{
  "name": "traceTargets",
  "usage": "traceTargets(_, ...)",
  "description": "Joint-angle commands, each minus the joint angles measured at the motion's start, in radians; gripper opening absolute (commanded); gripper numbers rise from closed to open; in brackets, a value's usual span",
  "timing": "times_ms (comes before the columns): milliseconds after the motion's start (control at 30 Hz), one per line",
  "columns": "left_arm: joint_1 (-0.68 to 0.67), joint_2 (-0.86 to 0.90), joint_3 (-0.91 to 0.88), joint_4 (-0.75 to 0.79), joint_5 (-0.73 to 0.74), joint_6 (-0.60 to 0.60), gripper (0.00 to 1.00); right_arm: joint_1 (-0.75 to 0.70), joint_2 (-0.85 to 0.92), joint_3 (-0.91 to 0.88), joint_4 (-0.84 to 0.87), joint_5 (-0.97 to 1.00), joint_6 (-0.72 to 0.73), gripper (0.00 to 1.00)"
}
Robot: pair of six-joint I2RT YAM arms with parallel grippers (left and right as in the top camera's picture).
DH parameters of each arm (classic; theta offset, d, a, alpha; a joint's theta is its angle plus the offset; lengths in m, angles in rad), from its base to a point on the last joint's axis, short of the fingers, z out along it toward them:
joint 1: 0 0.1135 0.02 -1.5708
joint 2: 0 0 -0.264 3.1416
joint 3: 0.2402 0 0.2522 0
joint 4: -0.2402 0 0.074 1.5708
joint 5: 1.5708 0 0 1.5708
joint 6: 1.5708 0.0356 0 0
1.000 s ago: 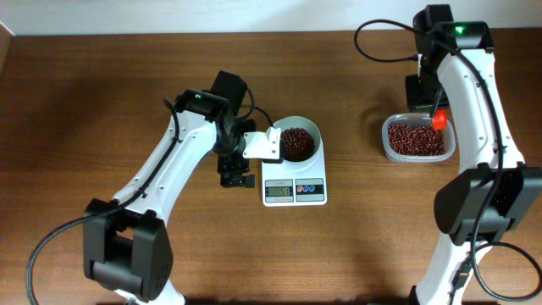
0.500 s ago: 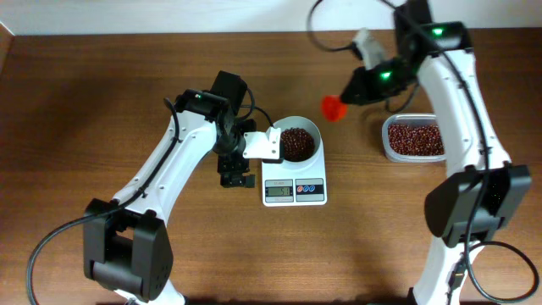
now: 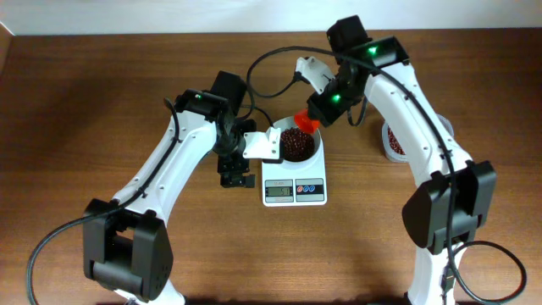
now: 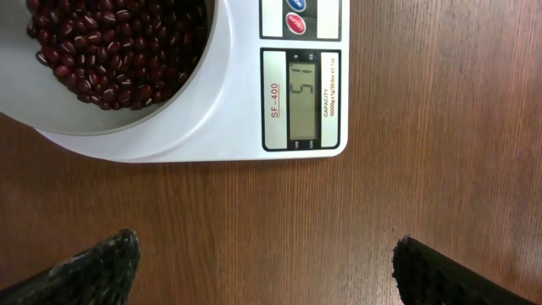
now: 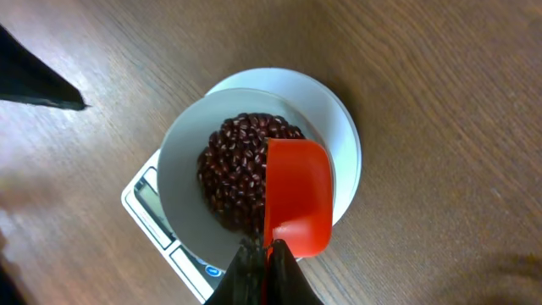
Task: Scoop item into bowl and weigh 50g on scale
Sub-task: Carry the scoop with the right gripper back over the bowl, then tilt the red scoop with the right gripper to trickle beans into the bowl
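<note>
While my right end effector [image 5: 267, 254] clamps the orange-red scoop [image 5: 296, 199] above the scale [image 3: 294, 191], the beans [image 5: 233, 165] lie in the bowl [image 5: 179, 161] on that scale; my left end effector [image 4: 267, 271] gapes wide, empty, just beside the scale.

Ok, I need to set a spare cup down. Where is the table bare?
The table is bare left of the left arm and in front of the scale, toward the near edge. It is crowded at the bowl, with the scoop over it, and by the tub.
</note>
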Motion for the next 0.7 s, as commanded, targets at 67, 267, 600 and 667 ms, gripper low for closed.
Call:
traceTargets(67, 0.003, 0.008, -0.007, -0.003, 0.018, 0.012, 0.99, 0.007, 0.004, -0.018, 0.022, 0.017, -0.011, 0.04)
traceTargets(267, 0.003, 0.008, -0.007, -0.003, 0.018, 0.012, 0.99, 0.007, 0.053, -0.019, 0.022, 0.002, -0.011, 0.04)
traceTargets(600, 0.003, 0.008, -0.007, -0.003, 0.018, 0.012, 0.98, 0.008, 0.067, -0.019, 0.021, -0.008, -0.004, 0.04)
traceTargets(667, 0.003, 0.008, -0.007, -0.003, 0.018, 0.012, 0.99, 0.008, 0.067, -0.019, 0.021, -0.043, -0.004, 0.04)
